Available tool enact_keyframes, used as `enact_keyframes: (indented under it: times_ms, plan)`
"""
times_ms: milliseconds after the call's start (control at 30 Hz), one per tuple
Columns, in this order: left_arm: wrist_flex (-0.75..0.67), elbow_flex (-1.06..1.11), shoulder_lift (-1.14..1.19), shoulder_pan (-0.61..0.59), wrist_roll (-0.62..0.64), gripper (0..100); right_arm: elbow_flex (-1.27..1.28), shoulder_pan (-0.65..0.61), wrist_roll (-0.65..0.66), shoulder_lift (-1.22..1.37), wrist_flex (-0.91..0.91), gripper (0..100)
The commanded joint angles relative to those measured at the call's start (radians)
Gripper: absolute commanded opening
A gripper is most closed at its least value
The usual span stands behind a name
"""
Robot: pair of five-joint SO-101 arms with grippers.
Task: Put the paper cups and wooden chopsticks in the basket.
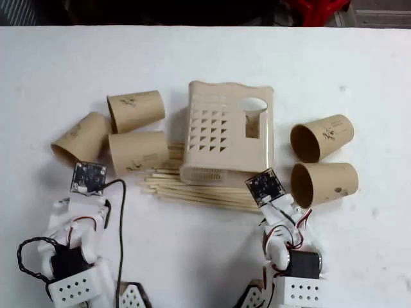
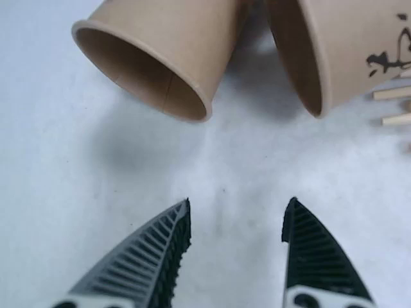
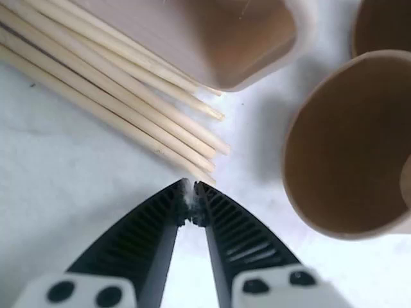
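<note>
Above: basket (image 1: 228, 131) tipped on table (image 1: 359, 77), chopsticks (image 1: 192, 187) against its near side, three brown cups (image 1: 135, 110) lying left, two right. Left wrist: left gripper (image 2: 237, 221) spread, empty, near two cups. Right wrist: right gripper (image 3: 191, 192) pinched closed, empty, at chopstick tips.

The white bench (image 1: 205, 58) lies under both pairs of jaws and runs on well ahead of them, faintly speckled. Past its far edge, well beyond the jaws, is a dark strip of room. There a red object (image 1: 318, 9) sits ahead of the right jaws, with a pale grey shape (image 1: 379, 13) just beside it.
</note>
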Motion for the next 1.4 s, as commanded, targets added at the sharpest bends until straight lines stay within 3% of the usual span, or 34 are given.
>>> enact_keyframes:
  times_ms: [0,933,1267,1367]
  plan:
    - [-0.025,-0.002,-0.005,0.012,0.012,24,0.008,-0.008,0.0,-0.01,0.004,2.1]
    - [-0.025,-0.002,-0.005,0.012,0.012,24,0.008,-0.002,0.006,-0.01,0.018,2.1]
    - [-0.025,-0.002,-0.005,0.012,0.012,24,-0.041,0.045,0.008,-0.012,-0.097,2.0]
    - [-0.025,-0.002,-0.005,0.012,0.012,24,-0.132,0.11,0.008,-0.012,-0.077,2.1]
